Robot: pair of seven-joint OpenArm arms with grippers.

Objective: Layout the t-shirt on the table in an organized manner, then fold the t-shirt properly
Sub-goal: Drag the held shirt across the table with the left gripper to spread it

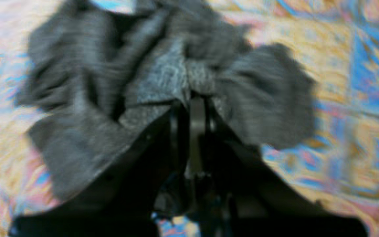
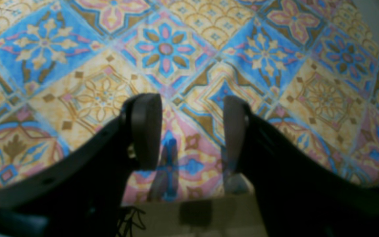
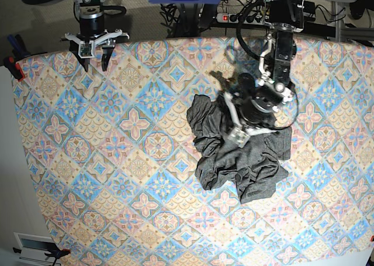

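Left end effector (image 1: 196, 98) pinches the crumpled, heather-grey knit t-shirt (image 3: 242, 155); right one (image 2: 192, 131) gapes.

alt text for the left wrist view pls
The left gripper, jaws shut, pinches a bunched fold of the dark heather-grey knit t-shirt, which lies crumpled on the pastel blue, pink and cream floral tile-patterned table. The picture is blurred.

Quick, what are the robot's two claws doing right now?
Left gripper: shut on the t-shirt.
Right gripper: open, holding nothing, above the table.
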